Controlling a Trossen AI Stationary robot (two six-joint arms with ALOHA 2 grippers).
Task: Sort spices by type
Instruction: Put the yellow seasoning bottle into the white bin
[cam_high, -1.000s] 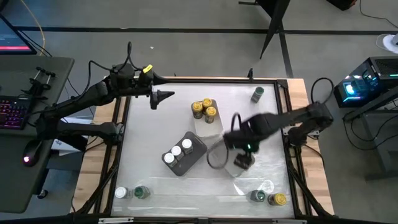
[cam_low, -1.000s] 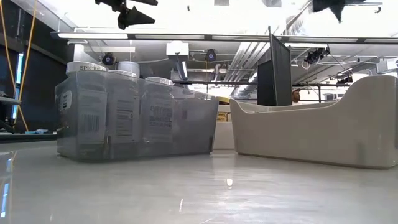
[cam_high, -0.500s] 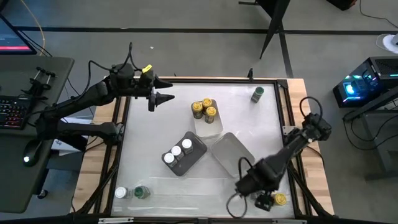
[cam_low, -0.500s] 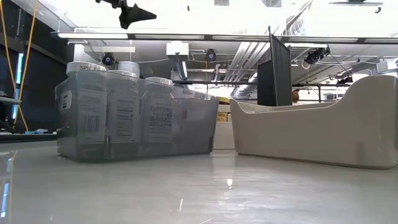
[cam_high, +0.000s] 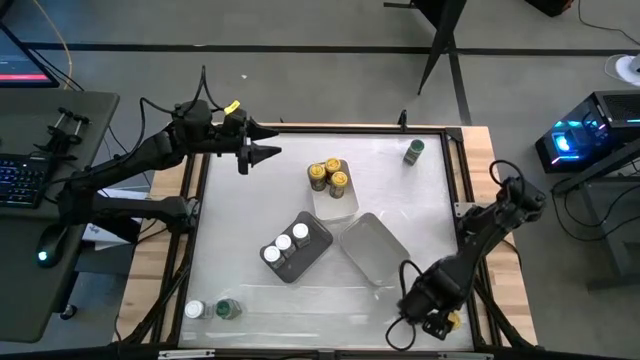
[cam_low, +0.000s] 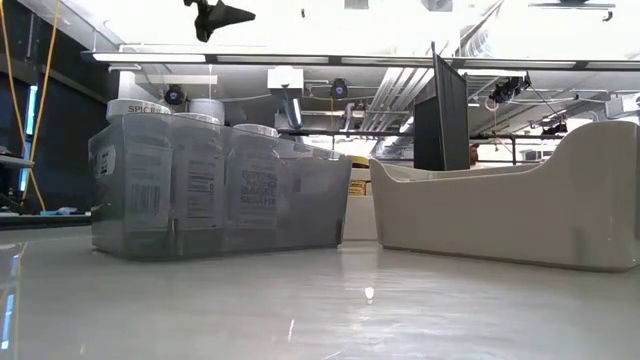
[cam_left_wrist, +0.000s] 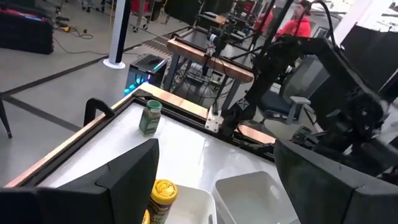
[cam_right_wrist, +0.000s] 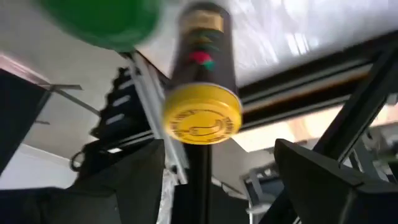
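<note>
My right gripper (cam_high: 430, 308) is open above the table's near right corner. In the right wrist view (cam_right_wrist: 211, 186) a yellow-lidded spice jar (cam_right_wrist: 202, 115) shows ahead between the fingers, untouched, with a green lid (cam_right_wrist: 102, 18) beside it. From above only the yellow jar's edge (cam_high: 451, 320) shows past the gripper. My left gripper (cam_high: 264, 153) waits open high over the far left of the table (cam_left_wrist: 214, 186). Three yellow-lidded jars (cam_high: 329, 176) stand in the white tray (cam_high: 338, 205). Three white-lidded jars (cam_high: 285, 243) stand in the dark grey tray (cam_high: 312, 248).
A light grey tray (cam_high: 372, 245) lies right of the dark one with nothing showing in it. One green-lidded jar (cam_high: 414, 151) stands near the far right corner. A white-lidded jar (cam_high: 194, 310) and a green-lidded jar (cam_high: 228, 310) stand at the near left corner. A dark frame edges the table.
My right gripper has swung from over the light grey tray toward the table's near right corner and now hovers over the jars standing there. The left arm has barely shifted. No jar or tray has visibly moved.
</note>
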